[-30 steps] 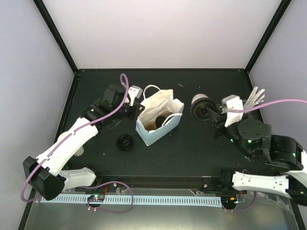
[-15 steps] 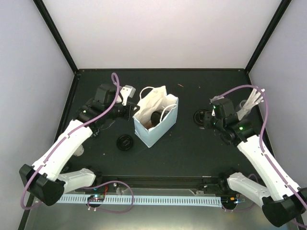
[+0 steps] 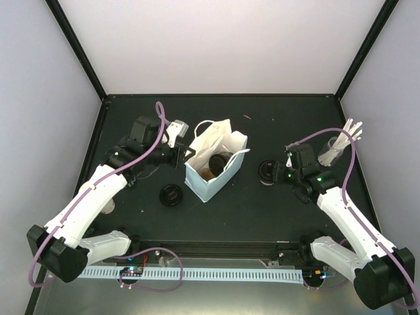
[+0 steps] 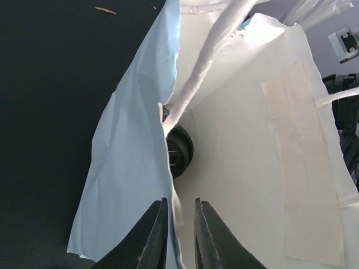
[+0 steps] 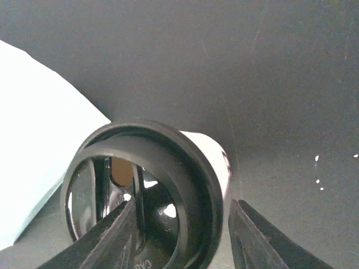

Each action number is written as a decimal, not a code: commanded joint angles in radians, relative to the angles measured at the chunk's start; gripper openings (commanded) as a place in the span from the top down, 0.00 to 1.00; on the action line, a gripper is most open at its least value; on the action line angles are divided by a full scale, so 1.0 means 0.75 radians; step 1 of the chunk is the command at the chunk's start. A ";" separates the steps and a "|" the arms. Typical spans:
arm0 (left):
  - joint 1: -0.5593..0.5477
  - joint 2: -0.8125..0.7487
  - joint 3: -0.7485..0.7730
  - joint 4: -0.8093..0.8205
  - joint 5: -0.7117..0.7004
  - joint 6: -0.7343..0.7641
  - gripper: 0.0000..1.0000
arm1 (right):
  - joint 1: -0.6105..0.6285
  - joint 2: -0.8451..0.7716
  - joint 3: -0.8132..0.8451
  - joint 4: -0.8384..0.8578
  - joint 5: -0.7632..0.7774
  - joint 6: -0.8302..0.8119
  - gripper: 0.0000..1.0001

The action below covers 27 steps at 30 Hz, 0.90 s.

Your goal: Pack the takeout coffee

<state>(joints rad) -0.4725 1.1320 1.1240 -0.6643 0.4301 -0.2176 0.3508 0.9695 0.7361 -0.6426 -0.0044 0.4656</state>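
The light-blue paper bag [image 3: 209,188] stands open mid-table. Inside it I see the brown pulp carrier [image 3: 205,172] and a black-lidded cup [image 3: 220,160], which also shows in the left wrist view [image 4: 181,150]. My left gripper [image 3: 182,156] is at the bag's left rim. In the left wrist view its fingers are apart, with the bag's wall [image 4: 126,168] between them. My right gripper [image 3: 277,172] holds a cream cup with a black lid [image 3: 267,172] just right of the bag. In the right wrist view its fingers [image 5: 182,204] flank the cup [image 5: 217,159].
A loose black lid [image 3: 172,195] lies on the table left of the bag. A clear glass of white sticks [image 3: 333,148] stands at the far right. Black frame posts edge the table at the back corners.
My right arm has carried the lidded cup down and left towards the bag. My left gripper has stayed on the bag's rim, and the bag has shifted slightly.
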 commanded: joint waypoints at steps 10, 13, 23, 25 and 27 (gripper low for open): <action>0.006 0.058 0.060 -0.015 -0.021 0.080 0.60 | -0.016 -0.027 0.253 -0.169 0.143 -0.076 0.17; 0.005 0.099 0.095 -0.039 -0.044 0.090 0.59 | -0.011 0.007 0.437 -0.293 0.093 -0.155 0.14; -0.015 0.190 0.245 -0.165 -0.094 0.197 0.98 | 0.226 0.257 1.137 -0.590 -0.101 -0.487 0.20; -0.027 0.190 0.269 -0.193 -0.097 0.245 0.98 | 0.340 0.327 1.259 -0.646 -0.056 -0.521 0.22; -0.044 0.190 0.284 -0.218 -0.097 0.287 0.98 | 0.426 0.375 1.331 -0.671 -0.053 -0.545 0.27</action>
<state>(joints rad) -0.4831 1.2778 1.2736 -0.7666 0.3656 -0.0910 0.5678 1.1877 1.6379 -1.0355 -0.0372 0.1463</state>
